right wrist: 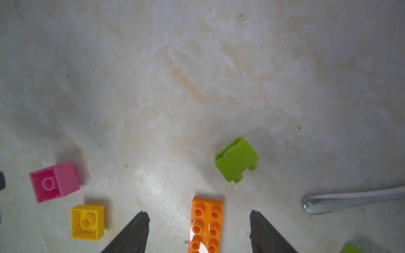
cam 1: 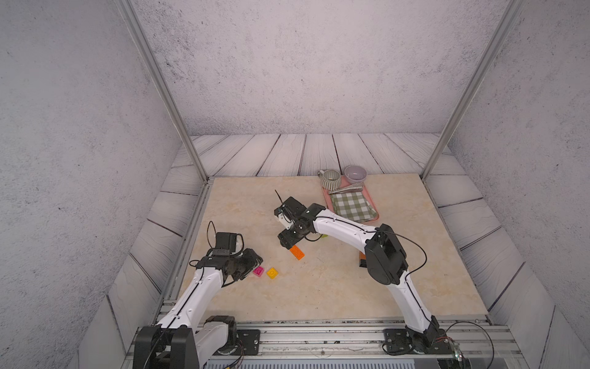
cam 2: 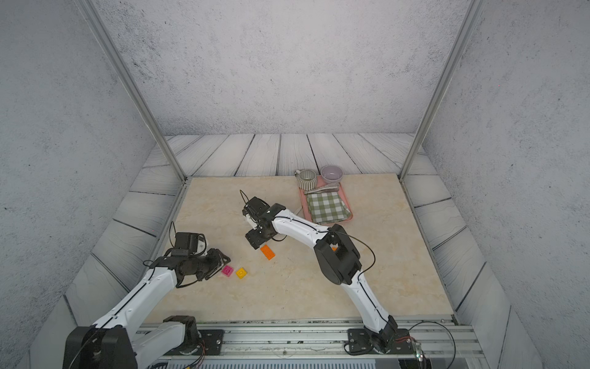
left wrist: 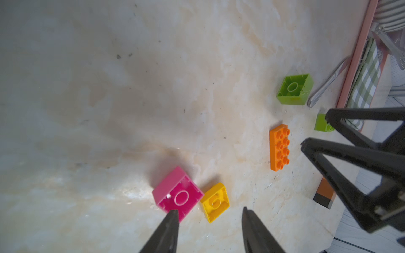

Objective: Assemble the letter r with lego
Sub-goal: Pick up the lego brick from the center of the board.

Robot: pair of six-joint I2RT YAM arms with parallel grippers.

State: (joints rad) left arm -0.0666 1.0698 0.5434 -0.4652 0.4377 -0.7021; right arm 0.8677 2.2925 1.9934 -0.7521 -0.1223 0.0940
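Lego bricks lie loose on the worktop (cam 1: 319,287); none in clear view forms part of a letter, so assembly is judged barely begun. Key relation: the long orange brick (right wrist: 206,225) lies studs up directly between the right jaws, its long axis running along the line in which the jaws point, so that closing would pinch it across its narrow width. The right jaws stand wide apart, one on each side of this brick with bare worktop showing in both gaps; they hold nothing and touch no brick. In both top views the same brick (cam 1: 297,253) (cam 2: 267,252) sits just beside the tip of the right arm (cam 1: 344,225), near the middle of the worktop and well apart from the left arm (cam 1: 204,281); the right arm is plainly the nearer. The left jaws are partly open and empty, reaching toward the magenta brick (left wrist: 178,195) and the yellow brick (left wrist: 215,201), which lie just beside each other with hollow undersides showing; one jaw tip overlaps the magenta brick's edge in the left wrist view, and contact cannot be told. A lime green brick (right wrist: 236,160) lies tipped on its side beyond the orange one. A further piece (left wrist: 324,192), orange-brown over black, perhaps joined bricks, lies near the right arm's elbow.
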